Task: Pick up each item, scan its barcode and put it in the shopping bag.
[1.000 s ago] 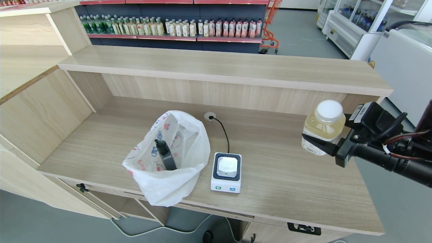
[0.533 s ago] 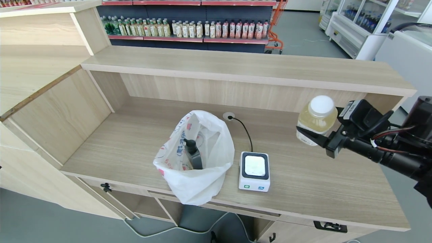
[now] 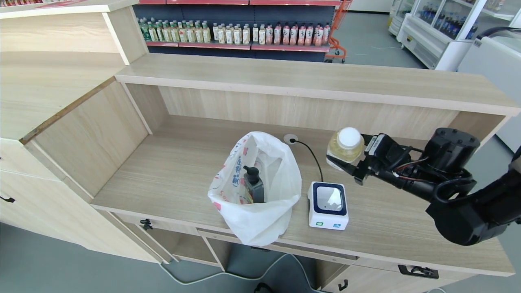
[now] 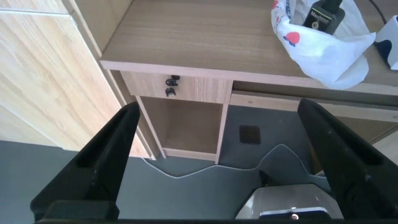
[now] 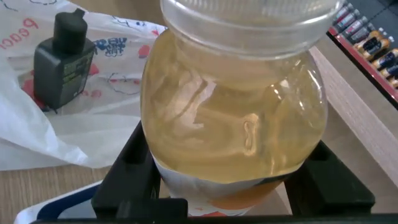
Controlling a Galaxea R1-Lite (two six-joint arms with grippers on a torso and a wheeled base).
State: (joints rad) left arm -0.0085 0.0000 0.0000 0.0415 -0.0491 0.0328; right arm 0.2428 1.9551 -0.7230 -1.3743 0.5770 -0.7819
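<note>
Hanging low before the desk (image 3: 183,171) front, our left end effector (image 4: 219,111) is spread, empty. On the desk, the scanner (image 3: 328,198) sits at 3 o'clock of the bag (image 3: 260,221). Just beyond, at 1 o'clock, our right end effector (image 3: 344,158) grips the bottle (image 3: 346,145); we should turn its label (image 5: 205,190) toward that scanner.

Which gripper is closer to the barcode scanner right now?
Right. The right gripper, holding the bottle, is just behind the scanner; the left gripper is low before the counter, on the near side of the shopping bag.
</note>
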